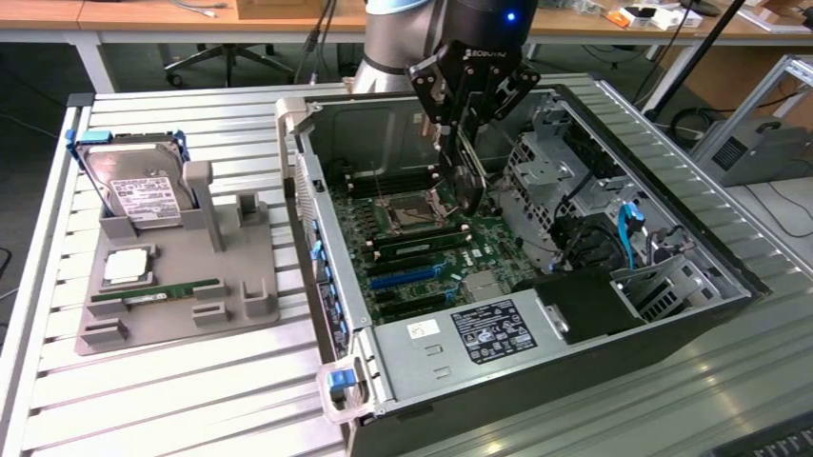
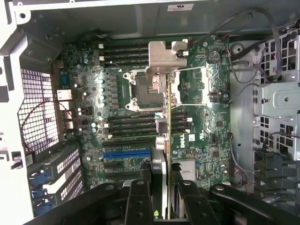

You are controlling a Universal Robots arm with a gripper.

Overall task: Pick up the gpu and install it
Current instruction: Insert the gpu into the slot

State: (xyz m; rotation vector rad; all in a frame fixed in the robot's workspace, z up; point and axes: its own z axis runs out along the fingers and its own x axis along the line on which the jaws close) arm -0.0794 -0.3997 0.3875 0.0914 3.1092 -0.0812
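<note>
My gripper point(image 1: 465, 129) hangs inside the open computer case point(image 1: 749, 286), over the motherboard point(image 1: 439, 262), and is shut on the gpu point(image 1: 467, 181). The card hangs edge-down from the fingers, just above the CPU socket point(image 1: 409, 211) and apart from the board. In the wrist view the gpu point(image 2: 161, 61) appears edge-on, its silver bracket at the far end and its black cooler between the gripper point(image 2: 163, 208) fingers point(image 2: 138, 201). The blue expansion slot point(image 2: 126, 153) lies to one side of the card's edge, with nothing in it.
A grey fixture point(image 1: 190, 276) on the exterior view's left holds a silver hard drive point(image 1: 143, 190), a processor chip point(image 1: 128, 267) and a green memory stick point(image 1: 155, 297). Inside the case, the power supply point(image 1: 489, 333) and the drive cage point(image 1: 559, 181) crowd the motherboard.
</note>
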